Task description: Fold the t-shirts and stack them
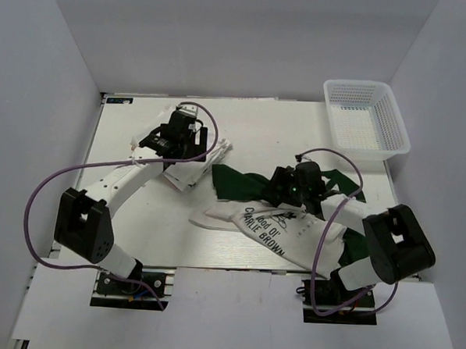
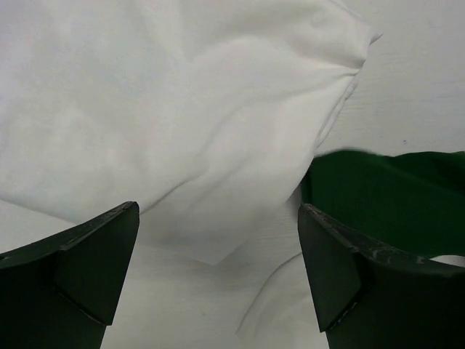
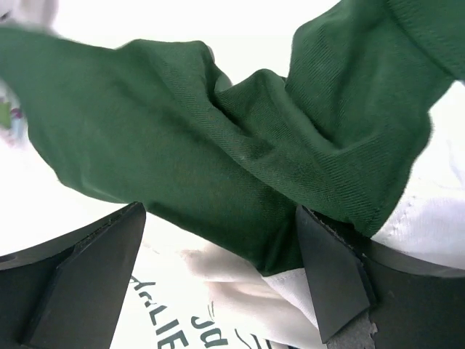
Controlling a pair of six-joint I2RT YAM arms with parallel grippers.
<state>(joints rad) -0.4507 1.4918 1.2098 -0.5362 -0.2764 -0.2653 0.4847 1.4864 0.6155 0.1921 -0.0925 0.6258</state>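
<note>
Right gripper (image 3: 218, 211) wide open, empty, over Charlie Brown t-shirt (image 1: 269, 227) green sleeve (image 3: 182, 131). Might grab bunched double layers, wrecking the fold.

Robotics lab test cell, boxed in white on every side we can see.

Here's the left arm (image 1: 115, 182) and the right arm (image 1: 348, 212), both bolted at the near edge of a flat white surface (image 1: 282, 122). A purple cable (image 1: 29, 211) loops off each one. Plain white panels (image 1: 248, 42) wall in the back and both sides. The only props are a white plastic mesh basket (image 1: 355, 84) in the far right corner, a crumpled printed t-shirt (image 1: 269, 227) and a separate white cloth.
</note>
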